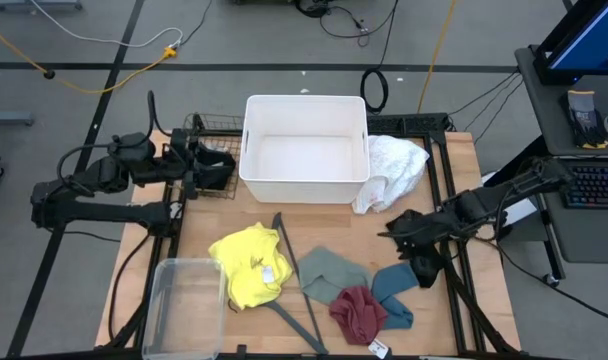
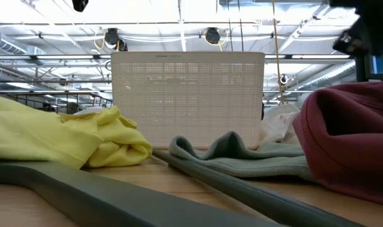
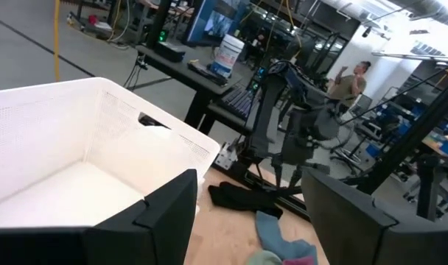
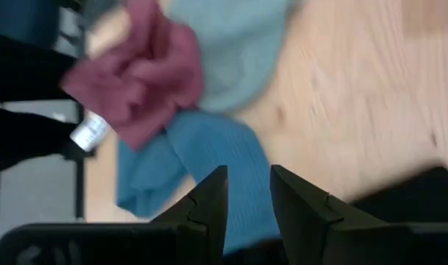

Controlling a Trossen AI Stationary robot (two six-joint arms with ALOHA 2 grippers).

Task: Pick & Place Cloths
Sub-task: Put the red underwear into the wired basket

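Several cloths lie on the wooden table: yellow (image 1: 249, 268), sage green (image 1: 334, 272), maroon (image 1: 359, 312), teal (image 1: 394, 290) and black (image 1: 425, 268) near the front, and a white one (image 1: 394, 168) beside the white bin (image 1: 304, 150). My right gripper (image 1: 396, 234) hangs slanting down above the table between the white and teal cloths. In its wrist view its fingers (image 4: 247, 184) stand a little apart over the teal cloth (image 4: 209, 158), with nothing between them. My left gripper (image 1: 224, 165) waits open and level at the bin's left side, with nothing between its fingers (image 3: 246, 213).
A thin dark grey hanger (image 1: 296, 285) lies between the yellow and sage cloths. A clear plastic tub (image 1: 184, 305) stands at the near left corner. Black frame rails (image 1: 439, 160) run along the table's right side. A person (image 3: 349, 81) stands in the room beyond the table.
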